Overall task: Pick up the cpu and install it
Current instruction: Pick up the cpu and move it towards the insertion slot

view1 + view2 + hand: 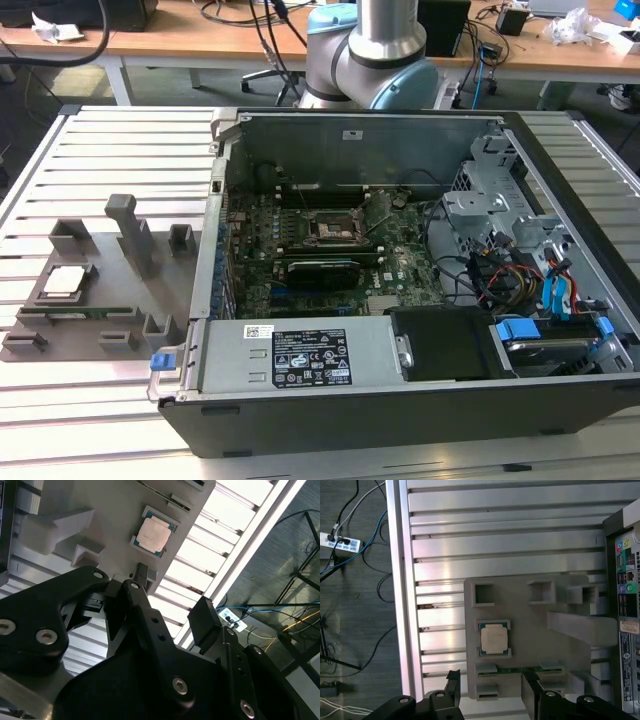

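The cpu (63, 281), a small square chip with a silvery top, lies in its pocket on the grey fixture plate (100, 290) at the exterior view's left, outside the computer case. In both wrist views the cpu (494, 639) (153, 532) sits flat in that pocket. My gripper (491, 678) (172, 597) hovers above the fixture, open, with nothing between its black fingers (453, 679), and stands apart from the chip. On the motherboard, the dark metal-framed socket (330, 228) lies near the middle of the case.
The open computer case (400, 400) fills the exterior view's right, with cables and drive cages inside. A thin green memory stick (520, 670) lies on the fixture beside the cpu. Grey posts (128, 230) rise from the fixture. The slatted metal table (520, 545) ends at a floor edge.
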Controlling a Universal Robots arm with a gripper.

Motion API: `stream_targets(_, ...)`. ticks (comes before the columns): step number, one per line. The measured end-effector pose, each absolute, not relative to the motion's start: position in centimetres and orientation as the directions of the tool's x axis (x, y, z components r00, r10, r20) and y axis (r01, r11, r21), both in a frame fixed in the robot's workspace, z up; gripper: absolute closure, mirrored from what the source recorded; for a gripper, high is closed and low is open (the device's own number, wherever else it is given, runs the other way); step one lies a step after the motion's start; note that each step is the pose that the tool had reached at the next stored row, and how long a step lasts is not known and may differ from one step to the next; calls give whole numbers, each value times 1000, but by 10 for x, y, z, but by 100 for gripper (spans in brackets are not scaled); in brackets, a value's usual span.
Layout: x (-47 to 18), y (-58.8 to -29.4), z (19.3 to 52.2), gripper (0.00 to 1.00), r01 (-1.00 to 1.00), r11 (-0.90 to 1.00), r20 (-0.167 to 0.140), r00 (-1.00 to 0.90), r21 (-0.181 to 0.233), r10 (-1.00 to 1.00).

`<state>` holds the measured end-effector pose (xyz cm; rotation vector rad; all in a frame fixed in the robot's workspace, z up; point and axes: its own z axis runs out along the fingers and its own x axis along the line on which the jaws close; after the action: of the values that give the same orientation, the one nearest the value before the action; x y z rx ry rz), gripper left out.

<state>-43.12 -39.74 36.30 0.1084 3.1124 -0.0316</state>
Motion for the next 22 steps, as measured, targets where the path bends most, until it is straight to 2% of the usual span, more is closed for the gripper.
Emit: stream_targets(22, -431, -397, 350, 40, 70, 997, -28, -997, -19, 69)
